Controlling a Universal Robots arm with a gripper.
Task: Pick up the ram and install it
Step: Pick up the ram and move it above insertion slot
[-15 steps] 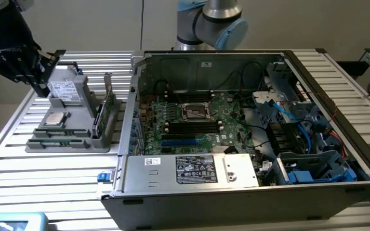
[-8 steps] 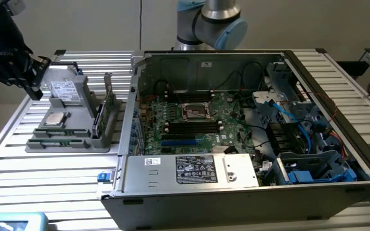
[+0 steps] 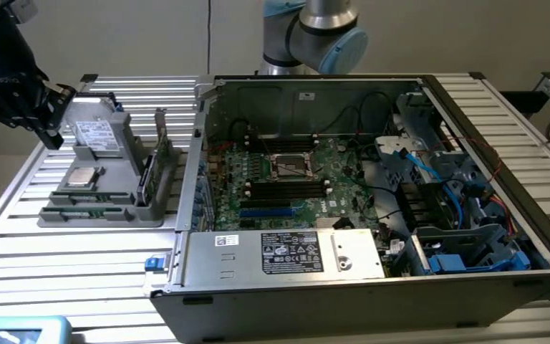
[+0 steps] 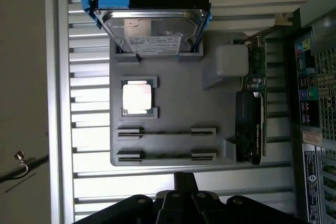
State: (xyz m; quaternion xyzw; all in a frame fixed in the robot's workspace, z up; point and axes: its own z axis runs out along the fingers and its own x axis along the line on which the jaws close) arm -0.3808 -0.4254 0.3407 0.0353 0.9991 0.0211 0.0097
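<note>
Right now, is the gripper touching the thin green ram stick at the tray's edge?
Apart. In the wrist view bare table slats separate the black gripper from the thin green ram stick.

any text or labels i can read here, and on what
None can be read; these carry print:
power supply label: too small to read
white sticker beside it: blurred
back wall sticker: too small
hard drive label: too small
rear panel label: blurred
</note>
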